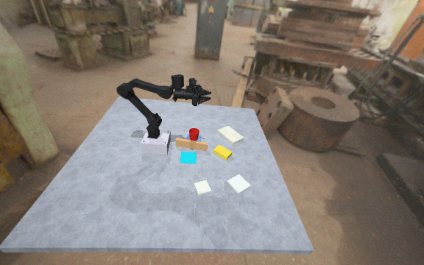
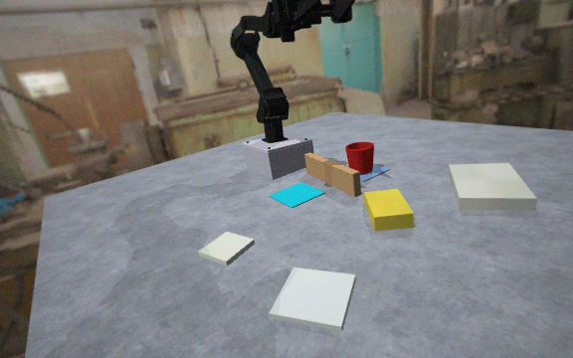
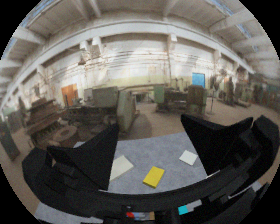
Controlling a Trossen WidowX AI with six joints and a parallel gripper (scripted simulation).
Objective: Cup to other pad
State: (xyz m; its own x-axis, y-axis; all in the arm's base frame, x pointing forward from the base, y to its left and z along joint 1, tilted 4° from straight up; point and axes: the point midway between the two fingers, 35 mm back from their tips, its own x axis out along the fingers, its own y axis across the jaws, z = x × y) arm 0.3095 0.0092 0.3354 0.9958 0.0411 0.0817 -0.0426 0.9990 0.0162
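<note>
The main risk from here, as I judge it, is the wooden block (image 2: 332, 173) lying just beside the red cup (image 2: 359, 156): a descent that comes in low or off-line could clip the block or knock the cup's rim, tipping it and spilling the marbles, which cannot be seen inside the cup from these views. A second risk is carrying the cup tilted over the block toward the cyan pad (image 2: 296, 194), which lies on the block's far side from the cup. The cup stands upright on a pale blue pad (image 2: 377, 172), well below the tool (image 1: 202, 98) and back toward the arm's base (image 1: 163, 148). The tool is spread wide and grips nothing. The arm rises steeply from its base, bends at the elbow and reaches out roughly level, high above the bench (image 1: 87, 206), with the tool pointing outward rather than down
</note>
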